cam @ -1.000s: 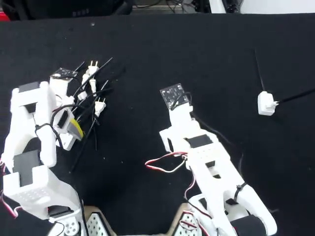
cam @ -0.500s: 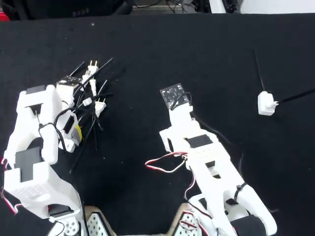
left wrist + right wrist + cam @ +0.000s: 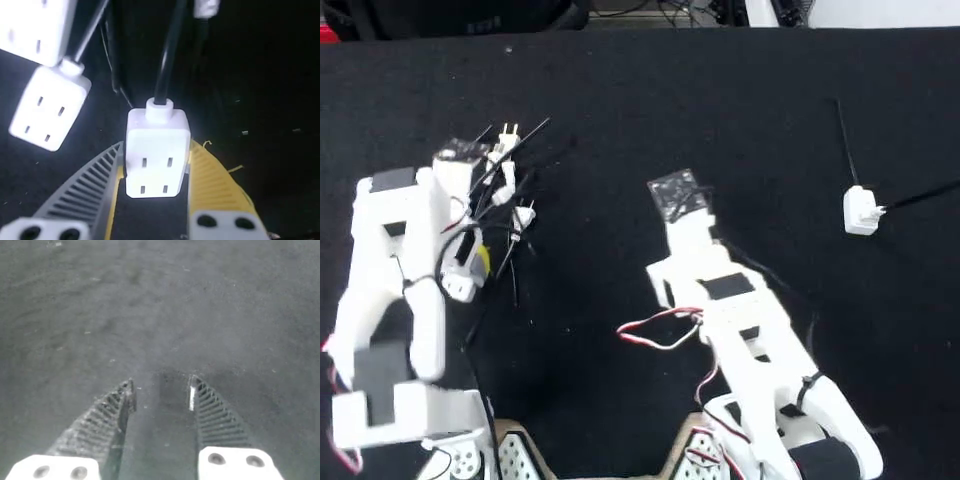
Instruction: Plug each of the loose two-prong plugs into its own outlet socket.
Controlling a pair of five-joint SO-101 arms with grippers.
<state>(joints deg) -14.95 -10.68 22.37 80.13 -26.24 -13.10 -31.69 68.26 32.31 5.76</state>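
Observation:
A white outlet socket with two pairs of slots and a black cord lies between the grey ribbed finger and the yellow finger of my left gripper, which is shut on it. Two more white sockets lie just beyond it. In the high view the left gripper is at the tangle of cords, with loose two-prong plugs beside it. My right gripper stands open over bare black cloth, near the table's middle.
A separate white block with black cords lies at the far right of the black table. Thin black cords fan out around the left arm. A red and white wire loop hangs off the right arm.
The left arm has risen a little over the cord tangle, and the plugs near it shifted slightly. The right arm has hardly moved.

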